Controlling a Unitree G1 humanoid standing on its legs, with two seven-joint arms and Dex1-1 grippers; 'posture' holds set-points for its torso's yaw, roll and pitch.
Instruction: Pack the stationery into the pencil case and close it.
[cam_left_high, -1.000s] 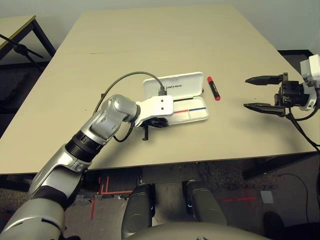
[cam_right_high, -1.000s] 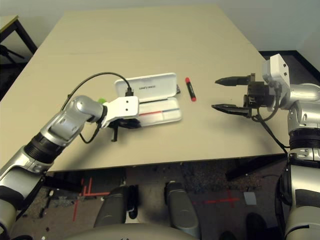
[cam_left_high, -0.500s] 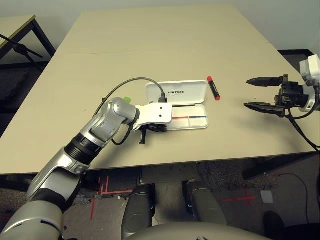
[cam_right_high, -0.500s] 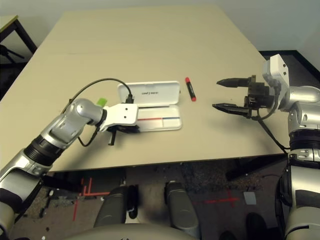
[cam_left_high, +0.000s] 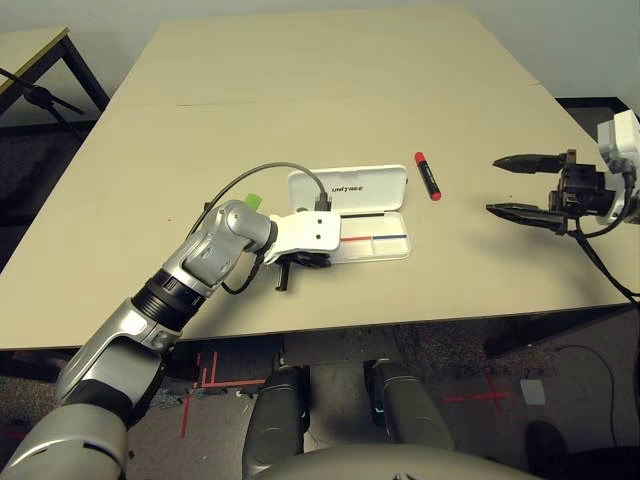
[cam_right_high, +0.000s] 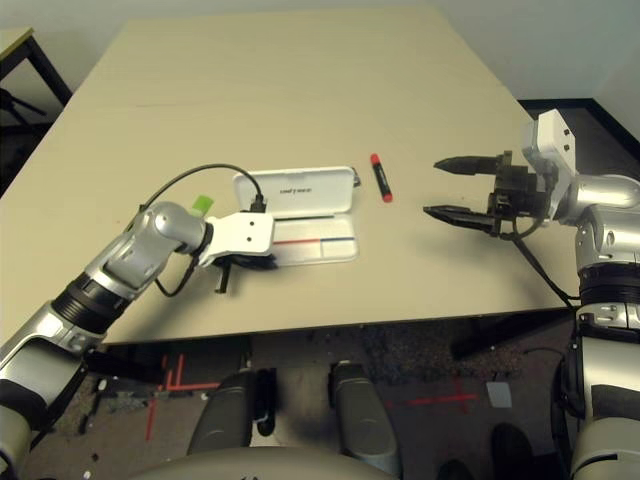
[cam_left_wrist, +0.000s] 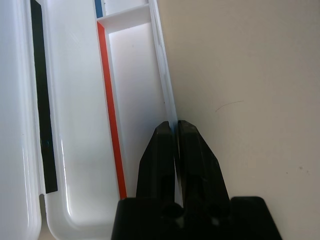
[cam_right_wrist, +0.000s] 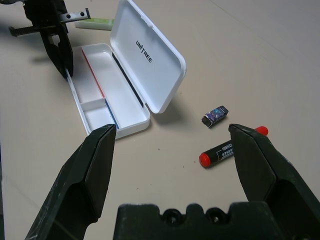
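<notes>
Pencil case (cam_left_high: 352, 210): lay open at table centre, lid raised, no pens inside. Left gripper (cam_left_wrist: 175, 131): fingers together, clamped on the case's front wall. Right gripper (cam_left_high: 507, 185): fingers wide apart, empty, at 3 o'clock; red marker (cam_left_high: 427, 176) at the case's 2 o'clock, small dark block (cam_right_wrist: 215, 115) beside it, green highlighter (cam_left_high: 253, 201) at 9 o'clock.

text: "UNITREE", small dark print | on: raised lid of the white pencil case (cam_right_wrist: 152, 54), also legible in the head views | other: red marker (cam_right_wrist: 227, 148) at 2 o'clock of the case carries white lettering on its black barrel, too small to read
</notes>
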